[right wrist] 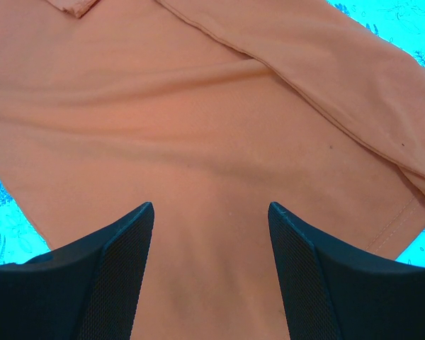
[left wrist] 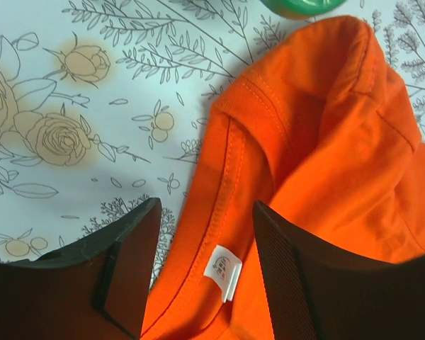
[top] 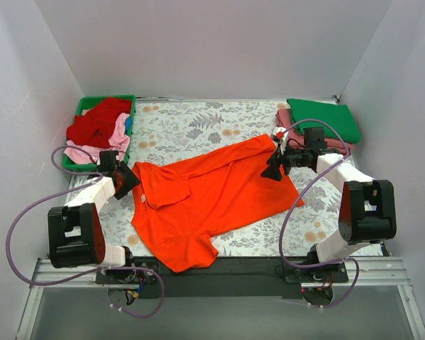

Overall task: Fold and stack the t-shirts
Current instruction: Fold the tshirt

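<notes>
Beyond the right pincer (top: pixel 273 171) lay folded shirts (top: pixel 326 119), beyond the left pincer (top: pixel 128 180) crumpled shirts (top: pixel 95 126). Both were open over the half-folded orange t-shirt (top: pixel 212 195).

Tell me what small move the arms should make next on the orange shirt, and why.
Probably close the left gripper and keep the right one still. The left gripper stands open astride the collar edge by the white label. The right gripper stands open over the cloth near the hem. Neither holds the orange t-shirt, which lies spread out.

Floral table (top: pixel 191 127): orange shirt (top: pixel 212 195) spread; green tray (top: pixel 83 105) far-left; folded stack (top: pixel 326 117) far-right.
</notes>
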Robot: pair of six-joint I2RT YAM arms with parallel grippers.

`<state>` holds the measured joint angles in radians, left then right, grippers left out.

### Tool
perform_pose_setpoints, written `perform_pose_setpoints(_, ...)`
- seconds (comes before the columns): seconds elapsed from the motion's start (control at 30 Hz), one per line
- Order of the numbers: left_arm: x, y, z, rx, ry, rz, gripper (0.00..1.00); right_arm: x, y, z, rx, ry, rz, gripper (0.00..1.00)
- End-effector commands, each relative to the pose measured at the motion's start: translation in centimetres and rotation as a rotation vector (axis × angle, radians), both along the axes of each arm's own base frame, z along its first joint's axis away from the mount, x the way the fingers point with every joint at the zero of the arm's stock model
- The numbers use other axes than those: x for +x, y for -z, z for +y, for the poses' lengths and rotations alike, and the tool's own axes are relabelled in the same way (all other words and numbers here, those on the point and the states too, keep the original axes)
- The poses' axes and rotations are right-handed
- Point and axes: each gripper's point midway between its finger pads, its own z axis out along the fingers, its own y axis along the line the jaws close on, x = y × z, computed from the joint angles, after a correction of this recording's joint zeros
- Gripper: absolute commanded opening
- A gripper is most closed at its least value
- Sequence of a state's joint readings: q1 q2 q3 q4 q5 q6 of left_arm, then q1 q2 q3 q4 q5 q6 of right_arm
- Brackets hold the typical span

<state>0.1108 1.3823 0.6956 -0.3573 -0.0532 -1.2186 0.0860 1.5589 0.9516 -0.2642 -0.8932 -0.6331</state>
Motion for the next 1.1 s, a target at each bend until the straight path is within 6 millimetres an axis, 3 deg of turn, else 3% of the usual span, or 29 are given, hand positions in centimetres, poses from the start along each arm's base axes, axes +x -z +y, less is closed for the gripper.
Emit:
perform_pose_setpoints(0.0,1.2,-0.5,1.3,0.051,-0.017,-0.011,0.51,0.1,-0.6,0.2,0.017,-0.019,-0.011,0.73)
perform_pose_setpoints(0.2,1.9,0.6,0.9,0.034,0.028,0.028,0.43,0.1,-0.8,0.2,0.019,-0.021,-0.016,0.73)
perform_pose_setpoints(0.33,1.8,1.6,0.5,0.019,0.065,0.071,0.32,0.1,-0.9,0.2,0.019,-0.022,-0.018,0.73)
perform_pose_setpoints(0.37,1.5,1.9,0.3,0.012,0.073,0.083,0.24,0.1,-0.9,0.2,0.019,-0.02,-0.018,0.73)
perform_pose_setpoints(0.57,0.0,2.1,0.6,0.028,0.051,0.116,0.0,0.1,-1.2,0.1,0.024,-0.021,-0.022,0.73)
perform_pose_setpoints(0.87,-2.5,1.3,1.8,0.045,-0.098,0.129,0.0,-0.1,-1.7,0.1,0.034,-0.026,-0.033,0.73)
perform_pose_setpoints(1.07,-3.1,-1.2,2.8,0.063,-0.152,0.079,0.0,-0.2,-1.8,0.3,0.038,-0.032,-0.03,0.73)
